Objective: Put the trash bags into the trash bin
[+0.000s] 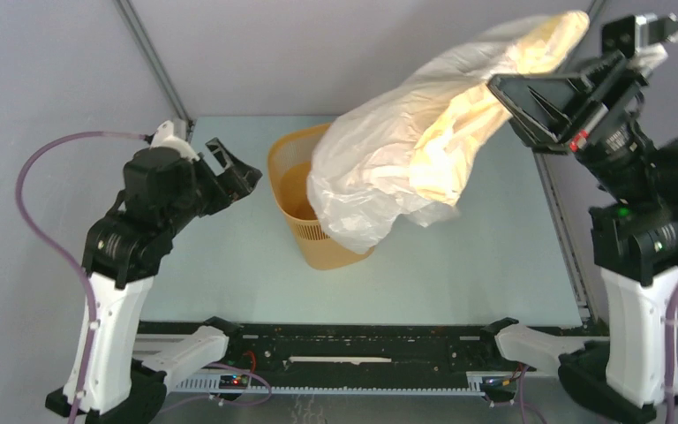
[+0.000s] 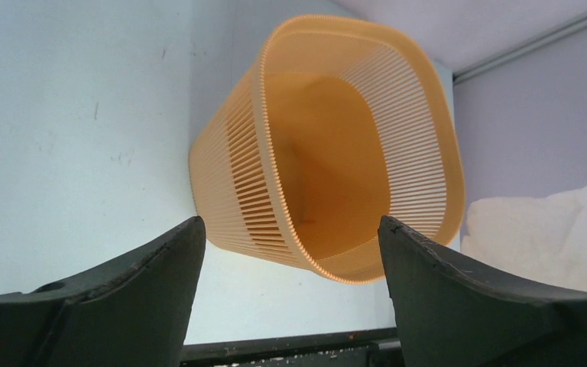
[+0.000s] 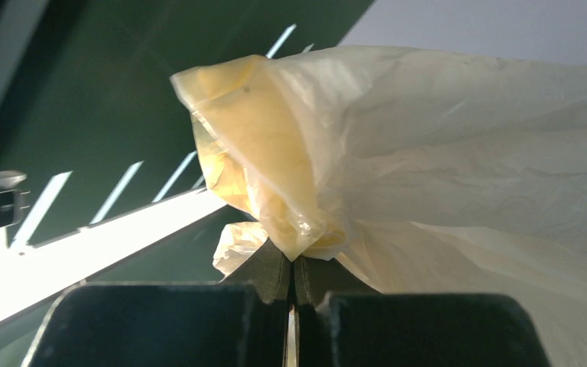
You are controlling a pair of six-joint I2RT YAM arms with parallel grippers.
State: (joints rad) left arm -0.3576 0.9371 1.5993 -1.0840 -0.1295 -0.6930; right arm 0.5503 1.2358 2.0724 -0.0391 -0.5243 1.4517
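Hanging from my right gripper (image 1: 505, 102), the bag (image 1: 406, 150) is up in the air, not in the bin (image 1: 318, 252) yet. Right jaws are clenched on a bunched bit of its film; the right wrist view shows the fingertips pressed together with the crumpled plastic (image 3: 428, 153) sprouting straight out of them (image 3: 294, 264). I judge the high pinch is there so the puffy bulk dangles free and can be lowered closed end first.

The bag's low end droops over the right side of the bin's rim and hides that side from the top camera. I can't tell if any film is inside. In the left wrist view the bin's inside (image 2: 237, 176) looks bare as far as it shows, with the bag (image 2: 543, 229) off at the right edge.

The bin stands upright mid-table (image 1: 494, 265), open end up.

My left gripper (image 1: 240, 166) sits just beside the bin on its left, apart from it and aimed at it. Its jaws are spread wide with nothing between them (image 2: 289, 225). My guess is it waits there to steady the bin or tuck film in.

Risk: the light film catches on the rim, or the bin tips.
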